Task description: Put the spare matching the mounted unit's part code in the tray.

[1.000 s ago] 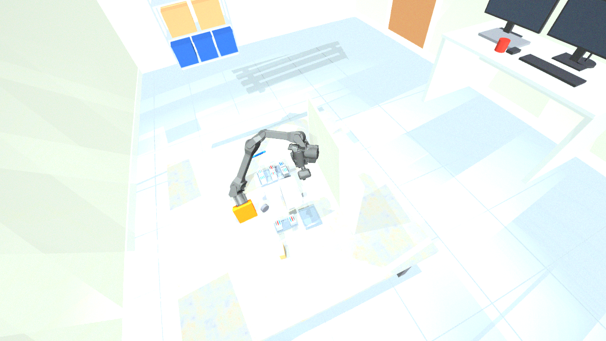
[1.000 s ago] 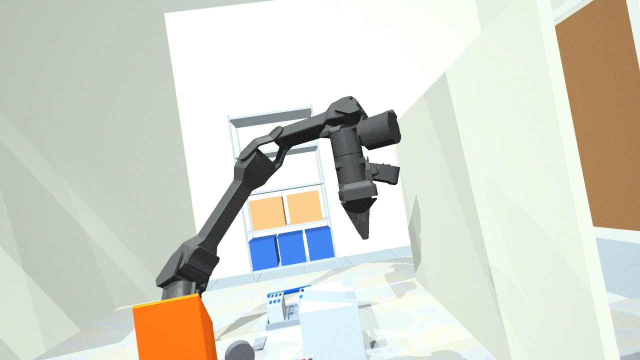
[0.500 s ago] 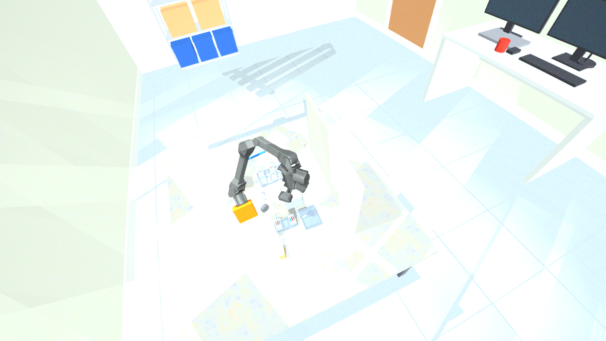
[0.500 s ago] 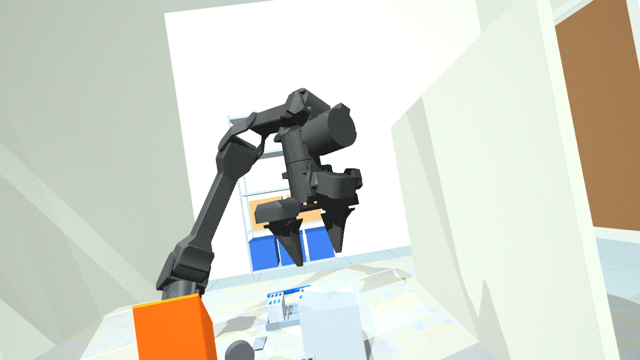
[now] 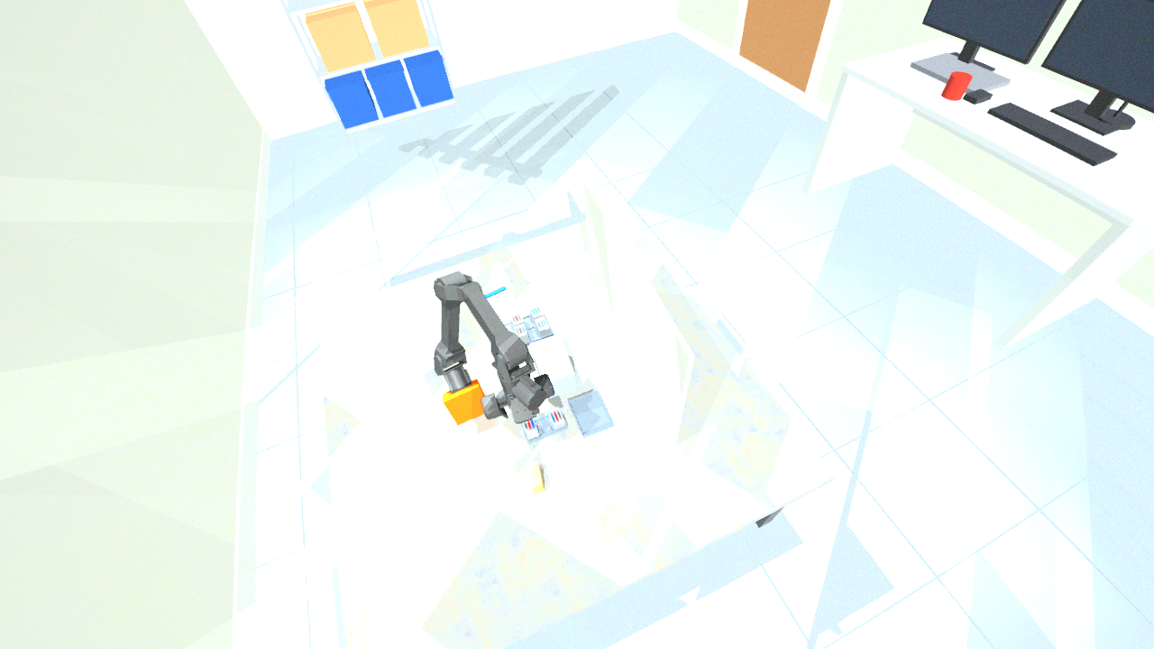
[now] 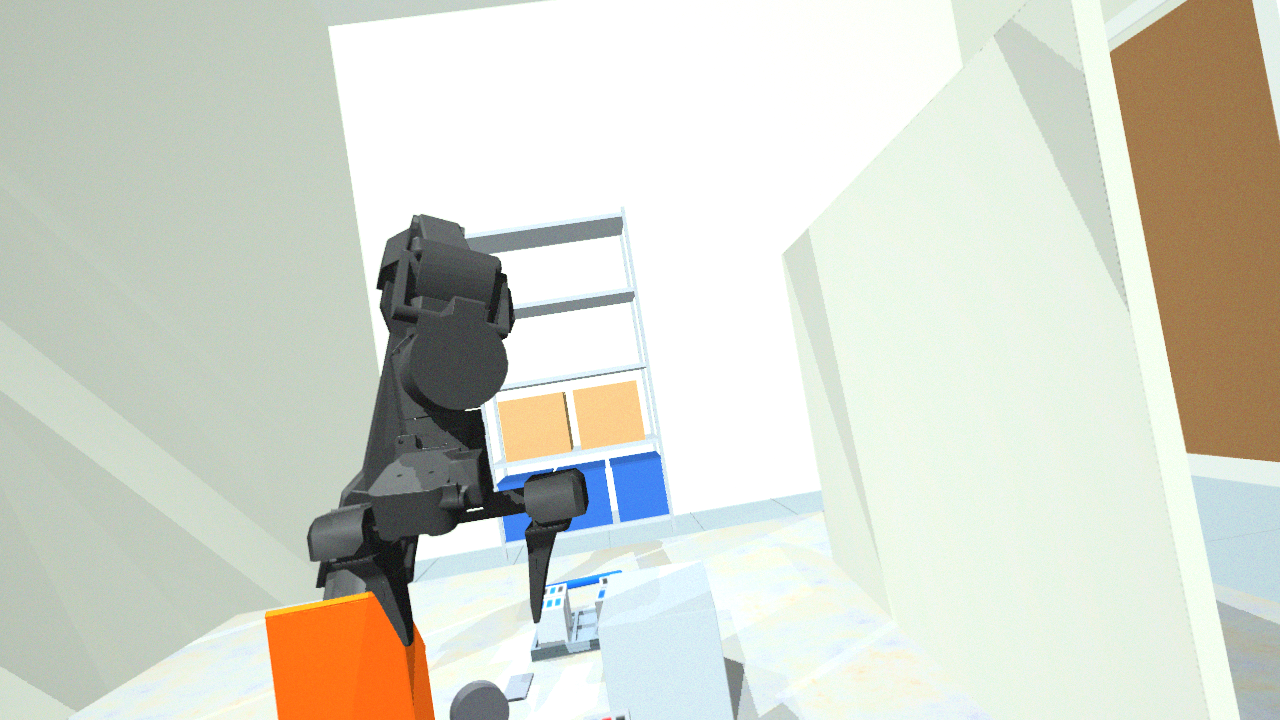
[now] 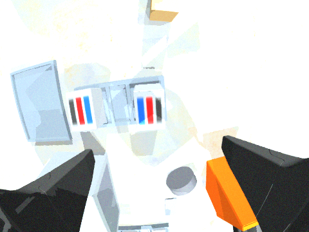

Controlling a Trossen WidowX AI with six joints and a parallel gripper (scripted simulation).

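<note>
My open, empty gripper (image 6: 472, 631) (image 7: 158, 145) points down. In the wrist view, the near rack (image 7: 119, 100) lies ahead of the fingertips, its middle slot empty. Its left spare (image 7: 82, 109) has black, red and light-blue stripes; its right spare (image 7: 149, 109) has blue, red and black stripes. The tray (image 7: 42, 96) (image 5: 590, 413) is empty, beside that rack. The mounted unit (image 5: 553, 362) (image 6: 666, 644) (image 7: 107, 190) is a white box; its printed back is hidden. More spares (image 5: 540, 323) (image 6: 554, 617) stand in the far rack, their codes too small to read.
An orange block (image 5: 463, 403) (image 6: 326, 662) (image 7: 225, 196) is at the arm's base. A grey cylinder (image 6: 479, 700) (image 7: 181, 180) stands near the unit. A yellow block (image 5: 538, 478) (image 7: 162, 14) lies beyond the near rack, a blue pen (image 5: 495, 292) (image 6: 586, 579) by the far one. A pale panel (image 6: 966, 313) stands alongside.
</note>
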